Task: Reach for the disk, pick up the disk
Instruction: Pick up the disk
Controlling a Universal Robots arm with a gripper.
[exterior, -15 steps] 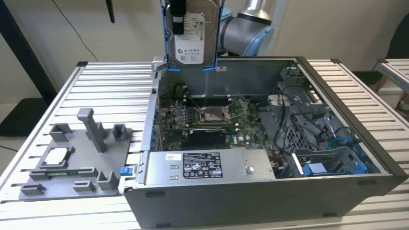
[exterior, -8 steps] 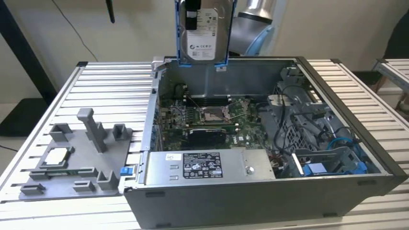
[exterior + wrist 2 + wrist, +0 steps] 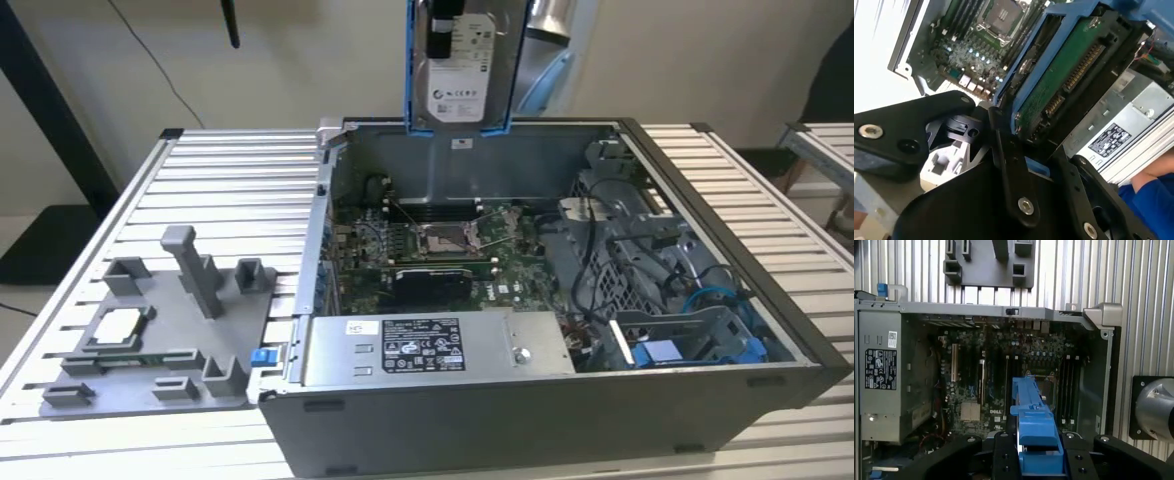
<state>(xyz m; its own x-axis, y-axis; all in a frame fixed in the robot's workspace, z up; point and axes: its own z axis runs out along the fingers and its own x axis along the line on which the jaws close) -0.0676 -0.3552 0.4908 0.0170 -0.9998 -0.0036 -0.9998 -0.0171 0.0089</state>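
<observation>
So we've got the flat silver-grey metal disk with the white label and blue plastic frame (image 3: 458,75) hanging upright at the top centre of the exterior view, above the open grey computer case (image 3: 561,300). Our black gripper (image 3: 1019,150) is clamped on its blue frame.

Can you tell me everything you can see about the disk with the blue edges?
The disk is a flat silver-grey metal box with a white label and a blue plastic frame down its sides. In the exterior view it hangs upright in the air above the back of the open computer case, touching nothing below. In the second wrist view its green circuit board and connector row show. The black end effector is clamped on its end, holding it up.
</observation>
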